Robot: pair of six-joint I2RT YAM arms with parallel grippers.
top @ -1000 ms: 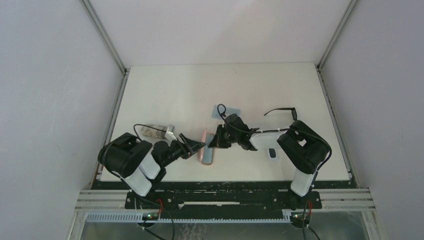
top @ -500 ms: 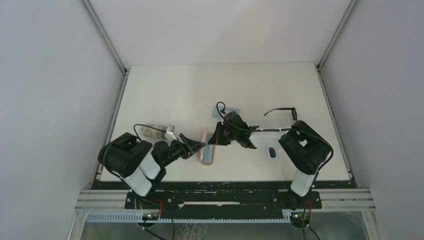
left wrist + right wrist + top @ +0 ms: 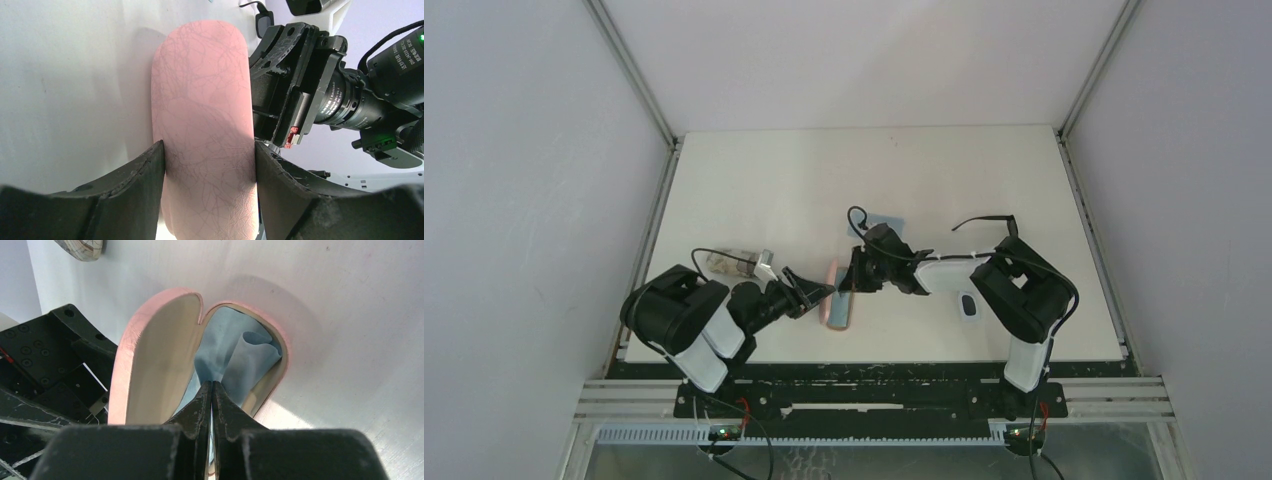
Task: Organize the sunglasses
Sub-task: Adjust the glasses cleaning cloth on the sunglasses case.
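Note:
The sunglasses [image 3: 986,221], thin and black, lie on the table right of centre, beside my right arm's elbow and away from both grippers. My left gripper [image 3: 816,292] [image 3: 207,147] is shut on the near end of a pink case [image 3: 837,312] [image 3: 200,90], one jaw pressed against each long side. In the right wrist view the case stands open, its lid [image 3: 150,355] raised to the left. A crumpled light-blue cloth [image 3: 235,355] lies inside it. My right gripper [image 3: 849,282] [image 3: 212,384] reaches into the case, shut on a fold of that cloth.
A second light-blue cloth [image 3: 882,220] lies flat behind the right gripper. A grey-patterned case [image 3: 734,263] [image 3: 80,246] rests near the table's left edge, behind my left arm. The two wrists are close together over the pink case.
My right gripper has shifted slightly left, further into the open case, and its fingers have pressed fully together on the cloth. The left gripper and pink case have stayed put.

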